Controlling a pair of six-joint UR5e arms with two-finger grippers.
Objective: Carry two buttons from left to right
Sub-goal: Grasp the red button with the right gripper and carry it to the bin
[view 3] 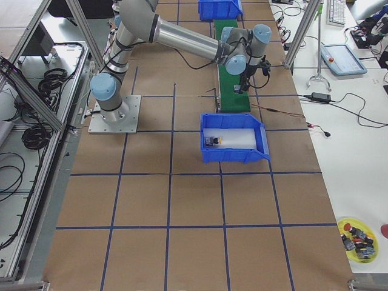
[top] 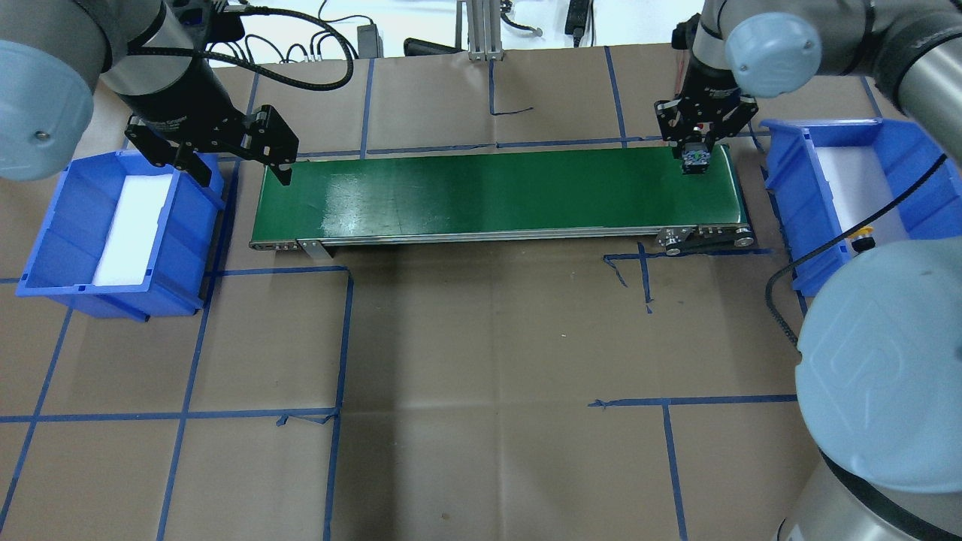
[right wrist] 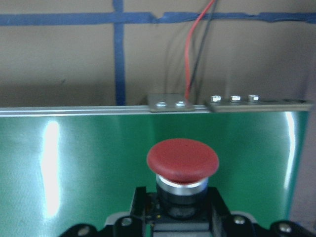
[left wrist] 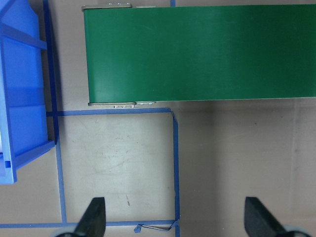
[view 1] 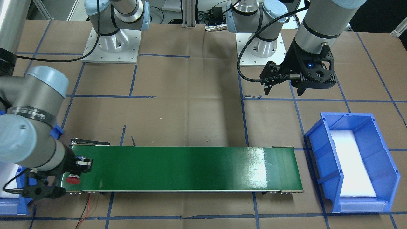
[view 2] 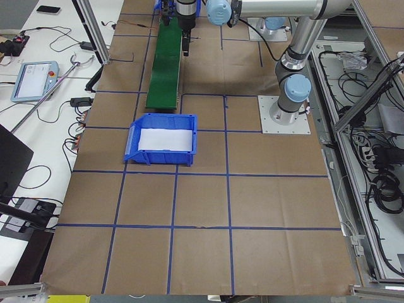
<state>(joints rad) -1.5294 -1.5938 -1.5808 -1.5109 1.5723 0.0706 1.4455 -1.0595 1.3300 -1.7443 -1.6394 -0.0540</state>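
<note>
Both jaws of the right gripper (top: 696,150) are clamped on the black body of the red button (right wrist: 182,160), with no gap showing in the wrist view. The button's long axis runs across the green belt (top: 488,188). Its mushroom cap points to the operators' edge, where a red wire (right wrist: 187,64) leaves the frame, and its grey rear block points back toward the robot. It sits at the belt's end on the robot's right, over the green surface; whether it touches the belt cannot be told.

Just beyond that end stands the right bin (view 3: 233,159), blue, with the yellow button (view 3: 212,142) lying on its white pad (view 3: 236,138). The yellow button is too small to tell which way it points.

At the belt's other end the left gripper (left wrist: 176,219) hangs with its fingers spread wide and nothing between them. It is over bare table (top: 488,376) on the robot's side of the belt. The left bin (top: 45,225) holds only a white pad (top: 131,225).

Brown paper covers the table, ruled into squares by blue tape. A side bench carries a teach pendant (view 3: 342,59), cables and a yellow dish (view 3: 357,235) of small parts.
</note>
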